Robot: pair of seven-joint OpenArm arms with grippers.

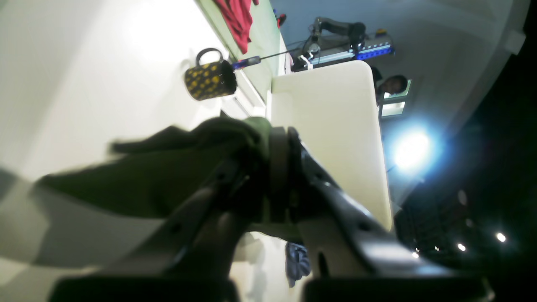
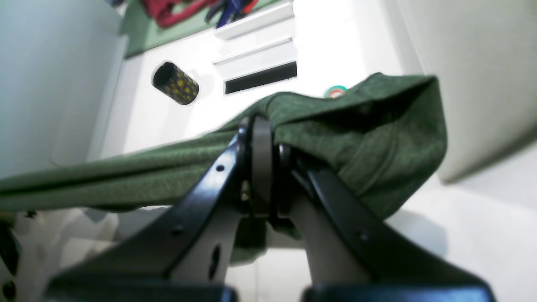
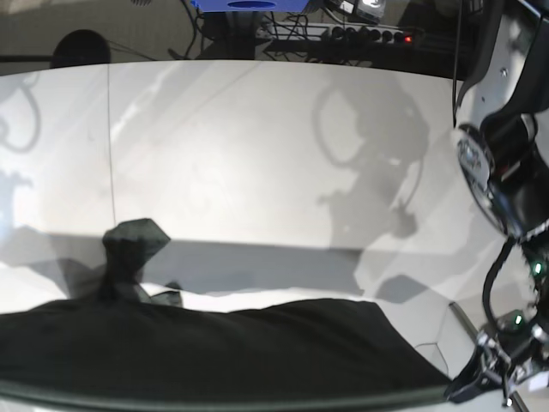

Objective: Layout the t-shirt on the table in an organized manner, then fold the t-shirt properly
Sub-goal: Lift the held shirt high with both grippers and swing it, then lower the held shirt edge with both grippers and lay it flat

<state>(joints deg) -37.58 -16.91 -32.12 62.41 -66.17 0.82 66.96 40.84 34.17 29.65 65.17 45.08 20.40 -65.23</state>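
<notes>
Green cloth is clamped in both my pincers: left pincer (image 1: 279, 176) pinches a t-shirt (image 2: 361, 138) edge, right pincer (image 2: 264, 167) grips another bit. Shirt hangs stretched btwn them, w/ a bunched end drooping past the right one. From base view it spans the near edge of the white counter (image 3: 257, 172). Spotted mug (image 1: 209, 80) beyond.

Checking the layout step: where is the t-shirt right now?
The t-shirt is lifted, stretched across the bottom of the base view above the table, pinched by the right gripper and the left gripper.
</notes>
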